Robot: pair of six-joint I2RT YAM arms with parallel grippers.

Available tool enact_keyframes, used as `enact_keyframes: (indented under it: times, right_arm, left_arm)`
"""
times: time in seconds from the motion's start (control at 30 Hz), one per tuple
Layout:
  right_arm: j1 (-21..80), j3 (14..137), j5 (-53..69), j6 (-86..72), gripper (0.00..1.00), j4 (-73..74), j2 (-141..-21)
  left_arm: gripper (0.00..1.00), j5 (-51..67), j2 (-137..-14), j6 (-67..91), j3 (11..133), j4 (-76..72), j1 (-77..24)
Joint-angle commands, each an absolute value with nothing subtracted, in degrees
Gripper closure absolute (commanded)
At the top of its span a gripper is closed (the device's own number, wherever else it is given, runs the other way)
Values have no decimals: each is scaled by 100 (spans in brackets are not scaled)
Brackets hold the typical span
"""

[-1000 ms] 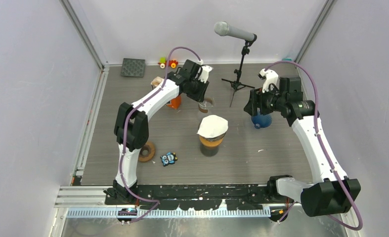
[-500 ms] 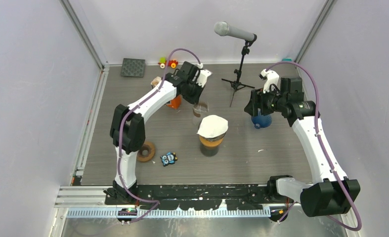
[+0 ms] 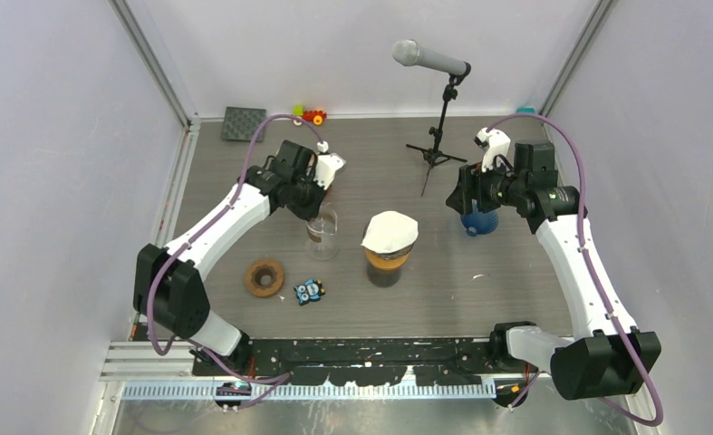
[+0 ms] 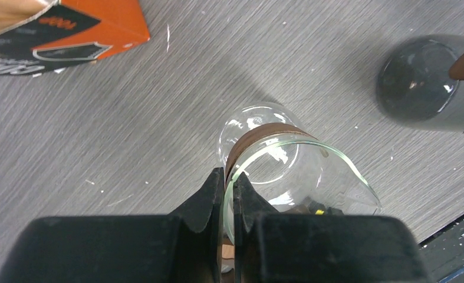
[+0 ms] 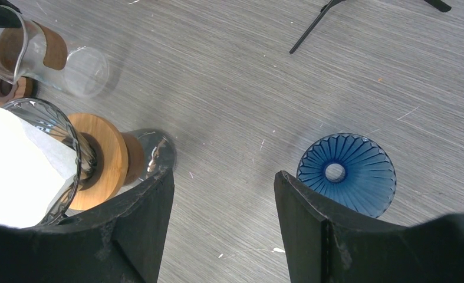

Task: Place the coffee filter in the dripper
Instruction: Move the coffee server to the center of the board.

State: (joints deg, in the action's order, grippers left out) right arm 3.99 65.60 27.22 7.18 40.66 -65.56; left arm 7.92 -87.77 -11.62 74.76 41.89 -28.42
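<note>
The white coffee filter (image 3: pixel 390 231) sits in a glass dripper with a wooden collar (image 5: pixel 102 156) on a dark carafe at the table's middle; the filter (image 5: pixel 11 165) also fills the lower left of the right wrist view. A blue ribbed dripper (image 3: pixel 479 221) stands to its right. My right gripper (image 5: pixel 223 174) hangs open just above and left of the blue dripper (image 5: pixel 365 177), with nothing between its fingers. My left gripper (image 4: pixel 229 177) is shut on the rim of a clear glass server with a brown band (image 4: pixel 276 156), left of the filter (image 3: pixel 322 237).
An orange box (image 4: pixel 58 29) lies behind the glass server. A microphone stand (image 3: pixel 438 136) stands at the back. A brown ring (image 3: pixel 264 276) and a small toy (image 3: pixel 309 291) lie near the front left. A dark square mat (image 3: pixel 245 123) is in the back left corner.
My left gripper closed on the glass server's rim and carried it from behind the filter toward the front left. The right arm has not moved.
</note>
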Motion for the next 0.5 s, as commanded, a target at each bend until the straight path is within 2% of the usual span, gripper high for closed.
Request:
enact_keyframes:
  times: [0.0, 0.3, 0.47]
  right_arm:
    - [382, 6565, 2839, 790, 32, 3871, -6424]
    - [383, 6539, 2898, 839, 32, 3885, -6401]
    - [386, 6531, 2912, 861, 33, 3885, -6424]
  left_arm:
    - [100, 847, -8485, -1216, 7248, 3579, -2769]
    - [100, 941, -8513, -1089, 6932, 3365, -2648]
    - [93, 1058, -8498, -1023, 6777, 3214, -2465]
